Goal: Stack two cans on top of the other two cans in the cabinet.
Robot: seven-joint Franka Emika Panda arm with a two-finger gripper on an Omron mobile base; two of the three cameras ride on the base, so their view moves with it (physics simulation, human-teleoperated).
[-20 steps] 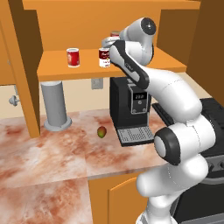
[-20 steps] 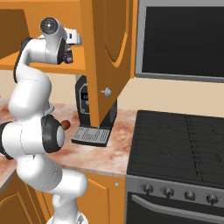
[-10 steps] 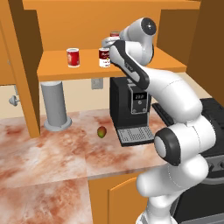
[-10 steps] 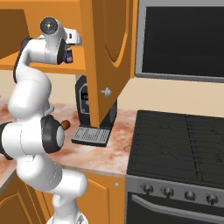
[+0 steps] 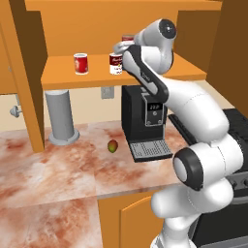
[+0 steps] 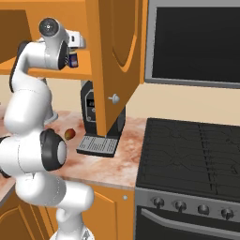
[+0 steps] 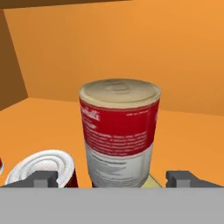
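Flanking the red-and-white can (image 7: 119, 135) — fingers (image 7: 43, 178) spread wide, gripping nothing.

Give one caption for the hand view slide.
Open gripper facing a red-and-white can inside the cabinet.

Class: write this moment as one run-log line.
stage: can placed on stack | tool: open, fingers either side of red-and-white can | beside: white-lidded can | place: cabinet shelf

White rounded arm (image 5: 193, 116), dark joint discs, grey tool (image 7: 113, 179) fingertips.
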